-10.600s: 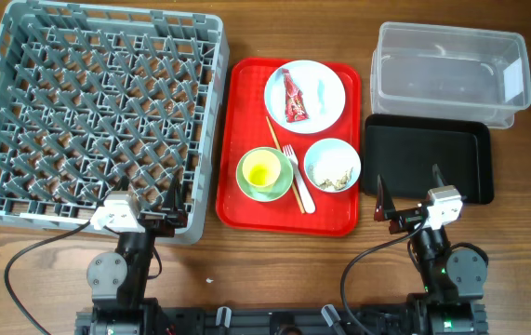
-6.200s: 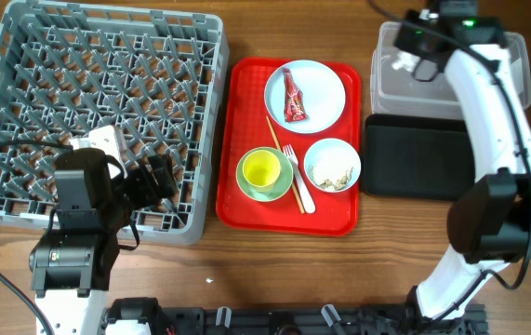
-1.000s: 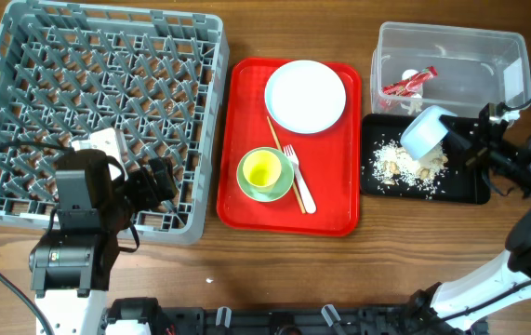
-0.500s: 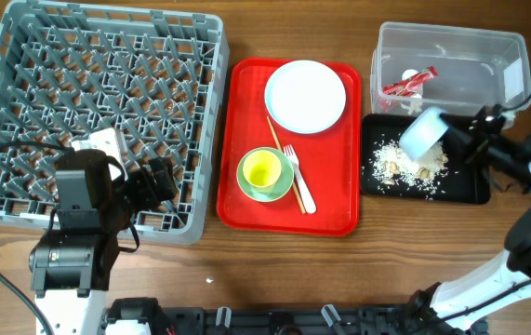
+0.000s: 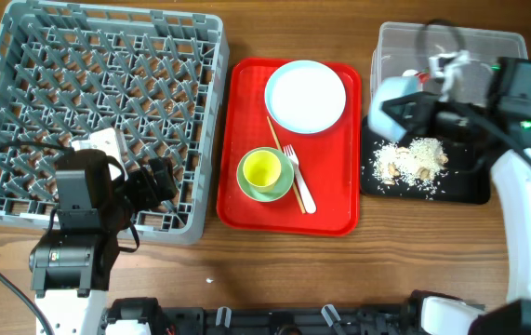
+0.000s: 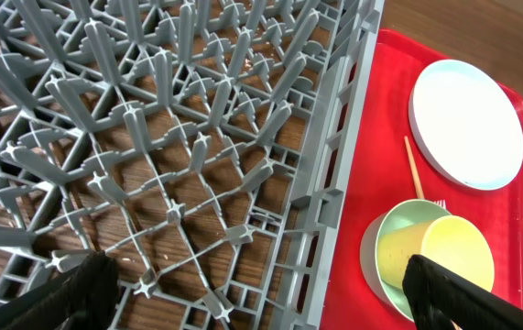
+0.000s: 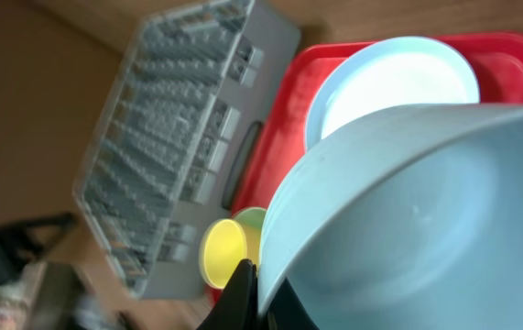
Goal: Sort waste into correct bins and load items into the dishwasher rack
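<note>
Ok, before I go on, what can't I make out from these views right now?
- Tub floor: overhead, the right arm and the bowl cover most of it.
- Right jaws: right wrist view, the bowl fills the lower right; only a dark sliver shows.
- Fork: left wrist view, the green bowl hides all but its tips.
- Chopsticks: overhead, too thin to count.

rack grey (peg lattice) | serving tray red | plate and bowl pale blue-white | cup yellow-green | crumbs beige
</note>
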`<state>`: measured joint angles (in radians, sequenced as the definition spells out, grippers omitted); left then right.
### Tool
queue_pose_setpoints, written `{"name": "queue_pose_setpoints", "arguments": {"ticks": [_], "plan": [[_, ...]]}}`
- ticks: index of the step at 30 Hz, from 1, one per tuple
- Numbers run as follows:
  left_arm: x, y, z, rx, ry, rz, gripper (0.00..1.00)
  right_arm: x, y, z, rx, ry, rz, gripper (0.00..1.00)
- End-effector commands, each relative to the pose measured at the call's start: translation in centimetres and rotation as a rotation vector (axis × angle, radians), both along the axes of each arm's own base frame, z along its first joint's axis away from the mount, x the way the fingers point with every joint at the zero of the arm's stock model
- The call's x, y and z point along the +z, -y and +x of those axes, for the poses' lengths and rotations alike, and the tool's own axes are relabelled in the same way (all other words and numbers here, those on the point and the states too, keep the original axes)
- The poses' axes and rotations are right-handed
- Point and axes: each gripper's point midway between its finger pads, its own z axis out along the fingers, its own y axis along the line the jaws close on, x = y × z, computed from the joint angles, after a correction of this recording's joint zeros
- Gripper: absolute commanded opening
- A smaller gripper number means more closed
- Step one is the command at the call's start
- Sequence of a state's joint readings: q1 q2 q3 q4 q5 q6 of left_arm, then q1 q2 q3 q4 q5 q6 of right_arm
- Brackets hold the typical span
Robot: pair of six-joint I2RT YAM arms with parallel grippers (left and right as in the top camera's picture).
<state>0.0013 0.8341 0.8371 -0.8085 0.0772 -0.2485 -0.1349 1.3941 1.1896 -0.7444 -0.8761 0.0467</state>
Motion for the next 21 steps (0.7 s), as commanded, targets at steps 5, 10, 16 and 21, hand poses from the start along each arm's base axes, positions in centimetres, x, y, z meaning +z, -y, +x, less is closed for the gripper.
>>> {"name": "queue_pose_setpoints", "arguments": {"ticks": [5,10,16,21], "plan": [[0.7,0.2,0.2,-0.011,0.019,-0.005,1.00,-1.9,-7.7,2.1,0.082,0.259,-0.537,0.04],[0.7,0.2,0.2,-0.011,0.018,-0.005,1.00,-4.0,-12.1,5.0,0.119,0.366,-0.595,0.04],[0.7,0.2,0.2,-0.011,0.019,-0.005,1.00,-13.2,-14.1,7.2,0.186,0.245,-0.625,0.04],[0.7,0.2,0.2,-0.011,0.019,-0.005,1.00,-17.4,-14.7,5.8,0.252,0.122,-0.602,0.04]]}}
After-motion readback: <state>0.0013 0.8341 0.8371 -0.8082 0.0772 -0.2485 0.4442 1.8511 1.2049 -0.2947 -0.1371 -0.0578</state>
